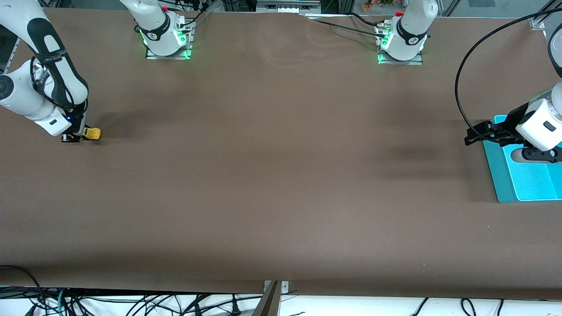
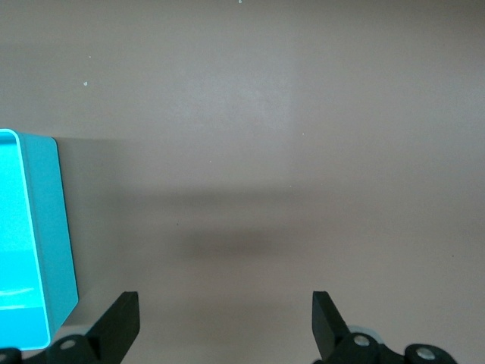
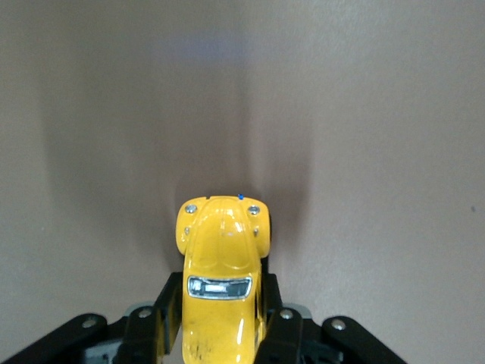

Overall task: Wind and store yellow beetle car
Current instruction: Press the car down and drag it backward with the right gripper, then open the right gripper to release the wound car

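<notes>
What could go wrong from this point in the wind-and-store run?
1. The right gripper pinches only the rear half of the yellow beetle car; the smooth rounded body could squirt out or twist while being dragged to wind it.
2. The teal tray sits at the left arm's end of the table, so the car may stop short or veer off.
3. The open left gripper waits beside the tray edge and could nudge it.
</notes>
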{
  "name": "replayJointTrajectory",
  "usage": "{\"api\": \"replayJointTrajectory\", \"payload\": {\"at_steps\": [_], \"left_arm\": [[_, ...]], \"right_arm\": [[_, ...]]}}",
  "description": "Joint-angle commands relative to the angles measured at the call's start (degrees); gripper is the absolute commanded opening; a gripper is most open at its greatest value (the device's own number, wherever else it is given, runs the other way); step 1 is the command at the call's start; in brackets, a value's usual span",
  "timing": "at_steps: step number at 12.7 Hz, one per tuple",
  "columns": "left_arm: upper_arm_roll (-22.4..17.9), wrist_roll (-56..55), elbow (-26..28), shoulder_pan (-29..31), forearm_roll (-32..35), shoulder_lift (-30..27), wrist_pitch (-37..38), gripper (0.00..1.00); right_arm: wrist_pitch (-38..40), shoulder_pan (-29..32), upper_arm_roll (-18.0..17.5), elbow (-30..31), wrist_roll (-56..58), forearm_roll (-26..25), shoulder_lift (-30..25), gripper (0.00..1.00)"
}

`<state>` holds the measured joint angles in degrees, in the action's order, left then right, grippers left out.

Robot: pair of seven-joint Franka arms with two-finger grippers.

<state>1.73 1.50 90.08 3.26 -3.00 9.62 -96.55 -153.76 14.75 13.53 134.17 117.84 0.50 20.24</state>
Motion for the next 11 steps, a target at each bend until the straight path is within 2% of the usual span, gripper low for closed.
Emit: {"api": "replayJointTrajectory", "payload": {"at_steps": [1,2,3,4,5,7,9,11], "left_arm": [[-0.15,0.69,-1.75,-0.09,-1.48,0.75,1.10,1.00],[-0.15,0.69,-1.75,-0.09,-1.48,0.75,1.10,1.00],[-0.15,0.69,-1.75,-0.09,-1.48,0.75,1.19,1.00],[-0.15,0.78,-1.75,-0.09,-1.48,0.75,1.10,1.00],[-0.15,0.78,-1.75,-0.09,-1.48,0.75,1.19,1.00],[-0.15,0.78,-1.75,-0.09,-1.48,0.75,1.10,1.00],[-0.15,0.78,-1.75,-0.09,-1.48,0.75,1.19,1.00],[-0.15,0.78,-1.75,-0.09,-1.48,0.75,1.19,1.00]], "right_arm": [[-0.40,3.18,0.19,0.57,2.57,-0.59,4.46,0.11],[-0.22,3.09,0.10,0.48,2.48,-0.59,4.28,0.16],[-0.22,3.09,0.10,0.48,2.57,-0.59,4.02,0.28],[0.04,2.92,-0.08,0.48,2.83,-0.59,2.54,0.56],[1.09,2.66,-0.77,0.48,3.27,-0.77,-0.44,1.00],[9.05,1.78,-4.10,-1.70,2.57,-0.68,-6.59,1.00],[17.49,1.43,-5.00,-6.88,1.87,-0.68,-6.80,1.00],[20.86,-0.59,-5.00,-8.48,-1.28,-0.68,-6.97,1.00]]}}
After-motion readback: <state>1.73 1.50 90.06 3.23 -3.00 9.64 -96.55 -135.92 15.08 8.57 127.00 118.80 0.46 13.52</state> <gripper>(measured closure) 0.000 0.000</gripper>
